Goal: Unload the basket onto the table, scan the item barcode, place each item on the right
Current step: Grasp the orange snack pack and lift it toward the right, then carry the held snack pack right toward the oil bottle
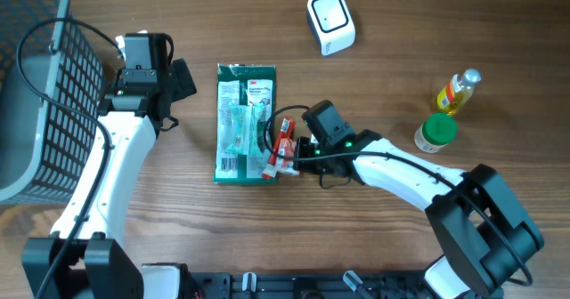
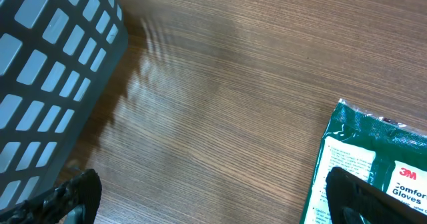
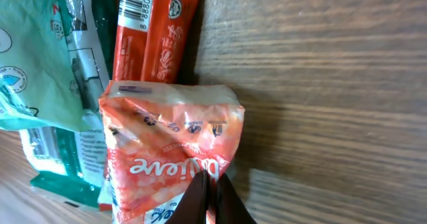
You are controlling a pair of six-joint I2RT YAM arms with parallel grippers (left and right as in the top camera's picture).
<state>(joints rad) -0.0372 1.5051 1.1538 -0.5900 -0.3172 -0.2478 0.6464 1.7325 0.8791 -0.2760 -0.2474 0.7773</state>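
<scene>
Right wrist view: the right gripper has its jaws closed on the near edge of the orange packet, pinching a fold of its crinkled film. The packet lies flat on the surface, printed face up, and no barcode shows on it from here. Just beyond it, touching, lies a red sachet whose barcode faces up. Both rest against the right edge of the green glove pack. The scanner stands well apart at the far side. By my reading the grasp is made; lifting, carrying and presenting the code are left. The left gripper hovers with jaws wide apart and empty beside the basket.
</scene>
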